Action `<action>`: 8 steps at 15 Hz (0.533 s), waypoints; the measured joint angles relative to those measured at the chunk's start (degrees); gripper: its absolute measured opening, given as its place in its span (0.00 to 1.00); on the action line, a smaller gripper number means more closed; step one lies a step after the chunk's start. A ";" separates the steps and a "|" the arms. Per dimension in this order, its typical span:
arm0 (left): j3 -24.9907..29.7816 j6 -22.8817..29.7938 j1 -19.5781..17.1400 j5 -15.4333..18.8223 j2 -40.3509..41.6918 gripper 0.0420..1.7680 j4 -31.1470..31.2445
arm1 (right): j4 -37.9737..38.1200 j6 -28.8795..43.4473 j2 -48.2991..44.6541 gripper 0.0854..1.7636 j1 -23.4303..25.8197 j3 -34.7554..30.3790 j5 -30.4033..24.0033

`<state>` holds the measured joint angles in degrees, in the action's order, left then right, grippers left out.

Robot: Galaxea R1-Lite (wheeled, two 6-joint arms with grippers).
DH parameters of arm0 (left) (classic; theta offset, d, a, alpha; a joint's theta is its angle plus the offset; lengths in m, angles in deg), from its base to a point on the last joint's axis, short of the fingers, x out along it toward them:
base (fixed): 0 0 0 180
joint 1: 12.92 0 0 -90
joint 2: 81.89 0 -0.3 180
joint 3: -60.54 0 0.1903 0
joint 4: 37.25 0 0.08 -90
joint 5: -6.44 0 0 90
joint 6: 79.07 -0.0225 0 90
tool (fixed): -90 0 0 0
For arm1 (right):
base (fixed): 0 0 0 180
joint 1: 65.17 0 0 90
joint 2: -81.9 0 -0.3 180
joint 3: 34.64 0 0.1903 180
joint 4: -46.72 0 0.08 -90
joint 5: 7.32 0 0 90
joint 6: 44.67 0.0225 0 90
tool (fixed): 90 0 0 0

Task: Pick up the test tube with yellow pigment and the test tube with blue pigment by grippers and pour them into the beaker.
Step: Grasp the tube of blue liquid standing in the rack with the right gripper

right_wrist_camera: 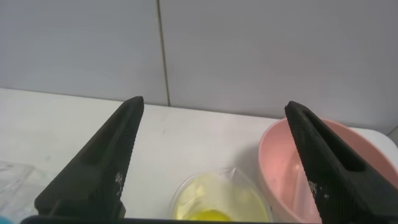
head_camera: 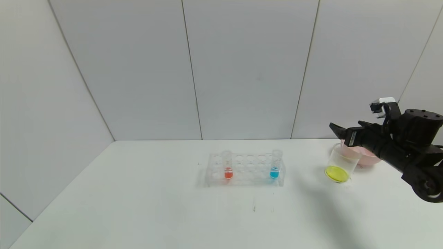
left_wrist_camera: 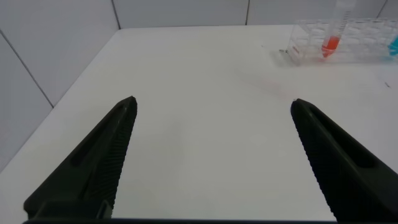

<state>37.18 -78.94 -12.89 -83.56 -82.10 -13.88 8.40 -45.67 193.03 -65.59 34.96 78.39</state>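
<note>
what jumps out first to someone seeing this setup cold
The colours: a beaker with bright yellow liquid at the table's right, just in front of a pink bowl. The right gripper hovers above them, jaws open and empty. Mid-table, a clear rack holds the test tube with blue pigment at its right end and a red-orange tube toward its left.

White tabletop (head_camera: 138, 207) carrying a clear many-holed rack (head_camera: 245, 170), in which an upright tube of red-orange liquid (head_camera: 227, 166) stands toward the left end and the test tube with blue pigment (head_camera: 276, 164) toward the right end. To the right stands the beaker (head_camera: 341, 167), yellow liquid in its bottom, just in front of a pink bowl (head_camera: 367, 157). The right tool (head_camera: 341, 132) hangs above both, empty.
</note>
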 joint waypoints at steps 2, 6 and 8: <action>0.00 0.02 0.00 0.00 0.00 1.00 0.00 | -4.55 0.68 -2.83 0.93 -3.69 -7.59 4.34; 0.00 0.02 -0.02 0.00 0.00 1.00 0.00 | -15.53 2.17 -5.42 0.95 -10.28 -21.42 13.53; 0.00 0.02 -0.02 0.00 0.00 1.00 0.00 | -20.18 3.00 -5.67 0.95 -14.76 -27.03 18.46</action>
<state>37.18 -78.91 -12.92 -83.56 -82.10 -13.88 -11.77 -42.67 187.36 -80.35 7.93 96.85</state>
